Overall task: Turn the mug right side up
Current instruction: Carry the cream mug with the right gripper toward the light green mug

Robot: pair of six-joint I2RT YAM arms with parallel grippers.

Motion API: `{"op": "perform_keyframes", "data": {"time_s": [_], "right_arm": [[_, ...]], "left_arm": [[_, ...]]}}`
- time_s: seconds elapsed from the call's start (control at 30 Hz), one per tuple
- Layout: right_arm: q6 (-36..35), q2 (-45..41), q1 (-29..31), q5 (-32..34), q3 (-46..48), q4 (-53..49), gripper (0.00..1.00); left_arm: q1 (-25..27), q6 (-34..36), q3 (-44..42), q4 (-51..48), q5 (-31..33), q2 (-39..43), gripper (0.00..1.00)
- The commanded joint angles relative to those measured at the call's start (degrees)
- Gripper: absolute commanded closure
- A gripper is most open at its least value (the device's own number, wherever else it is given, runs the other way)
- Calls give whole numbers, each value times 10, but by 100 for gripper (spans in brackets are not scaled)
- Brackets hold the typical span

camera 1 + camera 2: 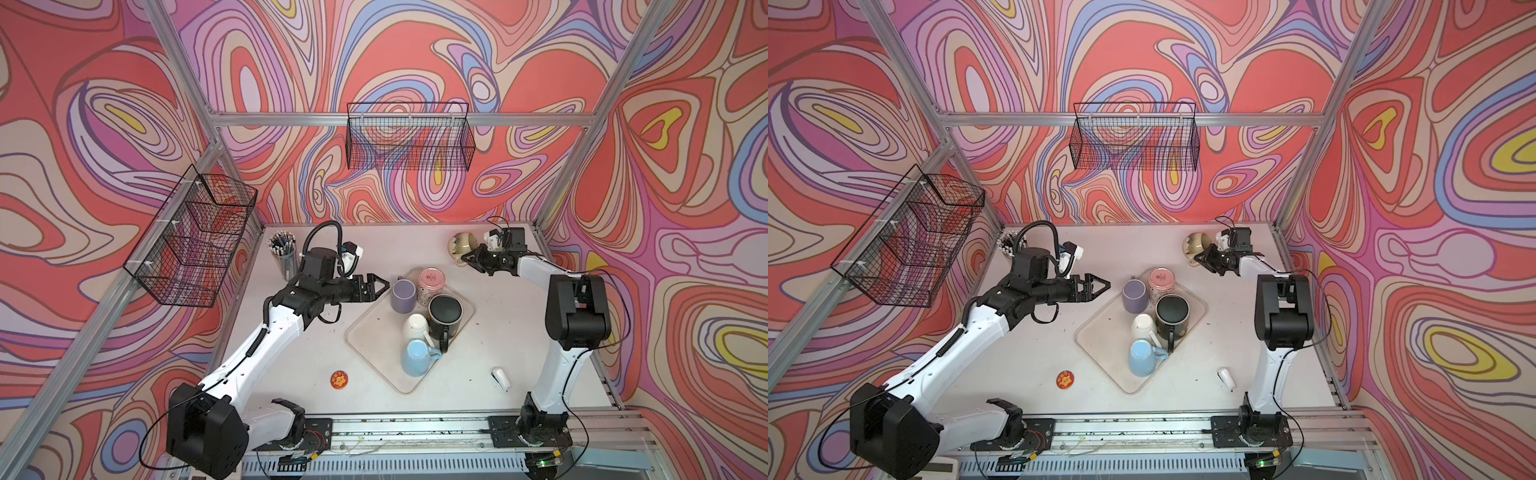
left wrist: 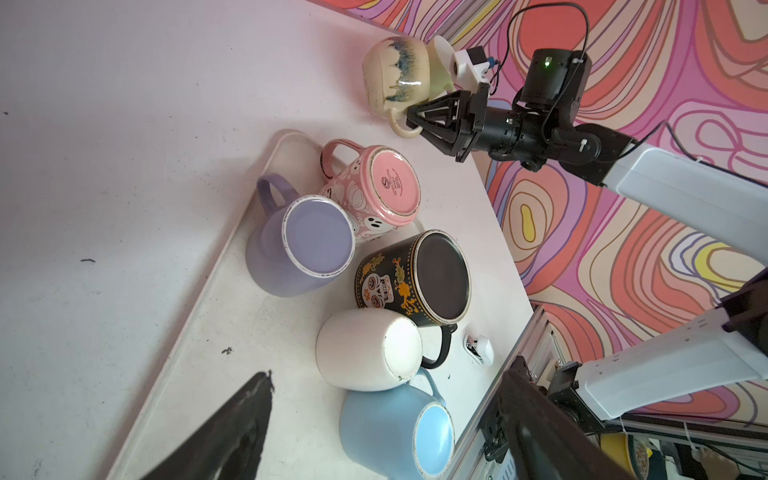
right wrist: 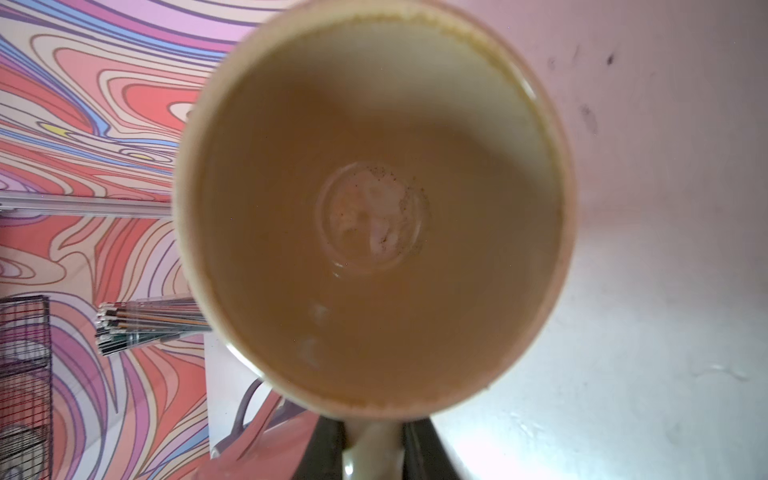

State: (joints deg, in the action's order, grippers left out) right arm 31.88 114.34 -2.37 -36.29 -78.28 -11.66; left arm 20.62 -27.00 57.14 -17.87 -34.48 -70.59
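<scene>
At the far right of the table (image 1: 291, 361): your mug (image 1: 458, 245) (the cream one) is tipped on its side, its mouth facing the right wrist camera.
Right gripper (image 1: 468, 257): clamped tight on the mug's handle (image 3: 372, 451).
Left gripper (image 1: 384, 285): you'll see the jaws spread wide, holding nothing, just beside the purple mug (image 1: 402, 295) on the tray (image 1: 370, 332).

Only legible marking is a dark maker's stamp on the upturned base of the pink mug (image 2: 392, 183), apparently reading "SPECTRUM", with smaller lines beneath too fine to read.
</scene>
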Motion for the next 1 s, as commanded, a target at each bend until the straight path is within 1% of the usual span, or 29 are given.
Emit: {"op": "perform_keyframes", "data": {"time_s": [0.0, 0.2, 0.4, 0.67, 0.87, 0.97], "right_arm": [[-51, 2, -5, 16, -51, -13, 100], [-107, 40, -5, 86, -130, -117, 100], [-141, 66, -5, 148, -184, -185, 100], [-178, 89, -1, 216, -225, -237, 100], [-212, 106, 15, 287, -262, -278, 100], [-226, 119, 23, 309, -282, -293, 100]], "left_arm": [[-1, 14, -11, -18, -1, 11, 12], [-2, 22, -18, -33, 9, 16, 8], [-2, 30, -19, -43, 15, 19, 8], [-2, 34, -18, -47, 18, 11, 7], [-2, 36, -14, -45, 16, 3, 8], [-2, 37, -15, -46, 17, 2, 8]]}}
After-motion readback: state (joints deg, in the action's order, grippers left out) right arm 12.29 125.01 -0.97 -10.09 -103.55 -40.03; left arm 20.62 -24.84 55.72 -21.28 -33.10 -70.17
